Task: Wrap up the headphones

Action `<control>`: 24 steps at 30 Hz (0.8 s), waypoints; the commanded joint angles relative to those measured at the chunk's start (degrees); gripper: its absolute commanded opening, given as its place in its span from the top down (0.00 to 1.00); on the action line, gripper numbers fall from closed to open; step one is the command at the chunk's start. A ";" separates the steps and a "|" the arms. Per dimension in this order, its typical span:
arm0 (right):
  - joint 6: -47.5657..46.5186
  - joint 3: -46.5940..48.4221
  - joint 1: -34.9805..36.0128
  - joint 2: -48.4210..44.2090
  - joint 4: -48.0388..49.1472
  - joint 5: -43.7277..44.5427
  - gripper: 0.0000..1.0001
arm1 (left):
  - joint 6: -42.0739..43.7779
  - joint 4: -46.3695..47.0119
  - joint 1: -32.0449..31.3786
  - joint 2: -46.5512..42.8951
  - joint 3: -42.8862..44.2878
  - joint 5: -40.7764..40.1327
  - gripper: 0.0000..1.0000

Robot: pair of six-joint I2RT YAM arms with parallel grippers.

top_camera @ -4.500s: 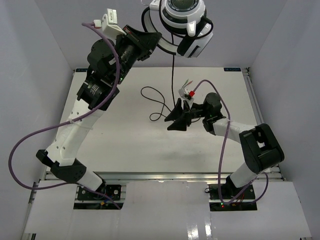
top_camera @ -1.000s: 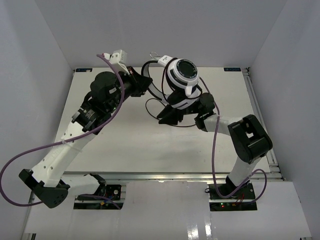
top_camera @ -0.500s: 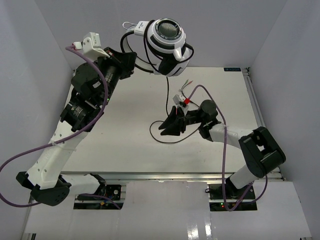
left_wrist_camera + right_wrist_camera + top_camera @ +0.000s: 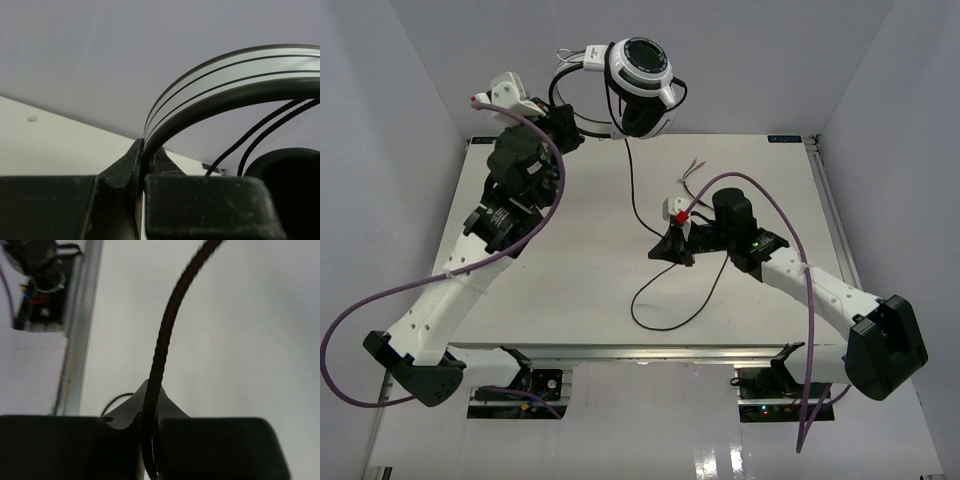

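Pinching shut on the white headband point(image 4: 210, 75), the left jaws hold the headphones point(image 4: 638, 72) high above the far edge of the tabletop point(image 4: 550, 270). The right jaws are closed on the thin black cable point(image 4: 165, 335), low over mid-table. Winding should go best with the cable kept lightly taut. Compared with half a second ago, the headphones have shifted left and the slack loop trails nearer the arm bases.

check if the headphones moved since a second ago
Yes. The headphones moved up and left in the top view: they were over the table, below its far edge, and now show above that edge.
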 commanded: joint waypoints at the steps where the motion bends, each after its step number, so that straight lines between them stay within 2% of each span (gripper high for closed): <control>1: -19.80 10.14 2.97 -5.48 -26.88 22.08 0.92 | 1.99 5.20 1.96 2.51 -5.20 -3.12 1.00; 7: -31.82 19.12 4.00 -10.32 -34.61 42.11 0.92 | -1.20 4.06 8.25 9.76 -16.15 1.89 1.00; 17: -35.11 26.34 2.97 -8.22 -33.98 44.24 0.92 | -6.23 5.86 6.75 18.21 -27.34 9.89 1.00; 21: -36.87 25.97 2.97 -7.03 -30.78 49.30 0.92 | -2.75 6.78 4.70 18.55 -29.38 14.61 1.00; 24: -37.98 24.85 2.88 -6.09 -28.59 51.68 0.92 | 0.09 7.16 3.46 15.03 -31.29 20.52 1.00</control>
